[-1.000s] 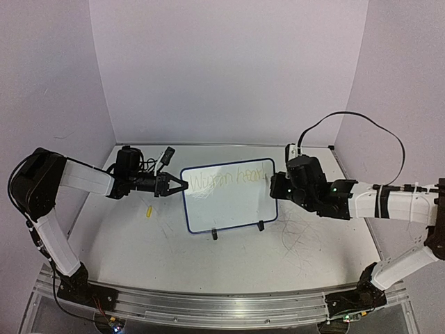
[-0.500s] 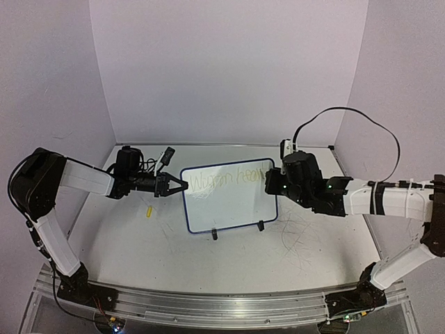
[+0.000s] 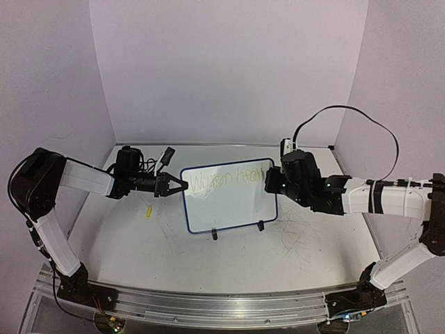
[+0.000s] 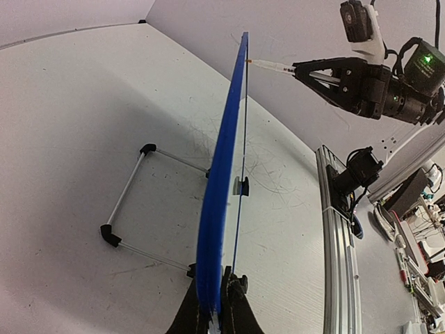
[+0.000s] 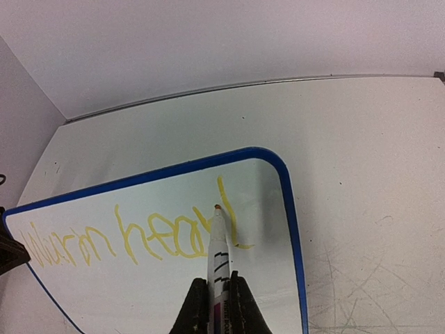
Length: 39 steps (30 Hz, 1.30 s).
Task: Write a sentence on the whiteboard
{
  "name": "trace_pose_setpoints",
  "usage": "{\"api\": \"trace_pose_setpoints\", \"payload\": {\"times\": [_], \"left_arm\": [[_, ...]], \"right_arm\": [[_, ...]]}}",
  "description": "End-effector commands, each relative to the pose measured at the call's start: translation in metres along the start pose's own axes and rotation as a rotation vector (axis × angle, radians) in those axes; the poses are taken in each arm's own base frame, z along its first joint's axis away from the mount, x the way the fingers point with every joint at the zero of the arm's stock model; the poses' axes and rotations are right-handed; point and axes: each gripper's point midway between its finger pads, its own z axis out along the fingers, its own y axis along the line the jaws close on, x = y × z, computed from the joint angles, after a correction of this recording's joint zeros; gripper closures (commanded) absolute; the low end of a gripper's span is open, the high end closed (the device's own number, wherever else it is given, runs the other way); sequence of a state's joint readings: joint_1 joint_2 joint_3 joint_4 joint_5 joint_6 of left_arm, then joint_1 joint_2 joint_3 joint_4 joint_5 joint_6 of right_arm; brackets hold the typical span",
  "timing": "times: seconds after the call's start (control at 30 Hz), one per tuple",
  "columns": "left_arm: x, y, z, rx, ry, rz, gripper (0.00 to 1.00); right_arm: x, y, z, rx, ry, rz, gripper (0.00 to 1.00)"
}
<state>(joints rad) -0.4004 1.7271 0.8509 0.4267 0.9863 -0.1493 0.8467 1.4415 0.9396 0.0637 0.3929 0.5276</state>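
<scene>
The whiteboard [image 3: 233, 205] stands propped in the middle of the top view on 2 small black feet [image 3: 215, 234] on the scuffed white desk [image 3: 208, 271]. It is a white board with a thin dark-blue frame and rounded corners. Along its top edge runs the sentence [image 5: 125, 240], 1 line of faint yellow handwriting, 2 words that read roughly "warm heart". The left pincer [image 3: 182, 186] is clamped on the board's left edge. The right pincer [image 5: 217, 306], at the lower middle of the right wrist view, is clamped on a white marker [image 5: 217, 254], whose tip touches the board at the last letter. A small yellow object [image 3: 148, 211] lies on the desk, left of the board.
</scene>
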Motion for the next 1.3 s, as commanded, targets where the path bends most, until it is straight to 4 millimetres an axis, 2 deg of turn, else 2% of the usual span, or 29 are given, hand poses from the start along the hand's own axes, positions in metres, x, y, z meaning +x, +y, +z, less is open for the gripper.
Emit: {"api": "trace_pose_setpoints", "payload": {"times": [0.0, 0.33, 0.43, 0.5, 0.7, 1.27], "left_arm": [[0.0, 0.022, 0.001, -0.129, 0.009, 0.038, 1.0], [0.001, 0.023, 0.001, -0.132, 0.011, 0.035, 1.0], [0.001, 0.023, 0.001, -0.13, 0.011, 0.035, 1.0], [0.001, 0.023, 0.001, -0.129, 0.011, 0.035, 1.0], [0.0, 0.023, 0.001, -0.128, 0.01, 0.035, 1.0], [0.0, 0.022, 0.002, -0.124, 0.011, 0.037, 1.0]], "right_arm": [[-0.017, -0.006, 0.001, 0.06, -0.044, 0.026, 1.0], [-0.027, -0.016, -0.014, 0.08, -0.071, 0.05, 1.0], [-0.035, -0.009, -0.028, 0.0, -0.109, 0.054, 1.0], [-0.034, -0.006, -0.033, -0.046, -0.12, 0.052, 1.0], [-0.013, -0.014, -0.021, -0.015, -0.051, 0.055, 1.0], [-0.012, -0.022, -0.006, 0.056, -0.046, 0.068, 1.0]]}}
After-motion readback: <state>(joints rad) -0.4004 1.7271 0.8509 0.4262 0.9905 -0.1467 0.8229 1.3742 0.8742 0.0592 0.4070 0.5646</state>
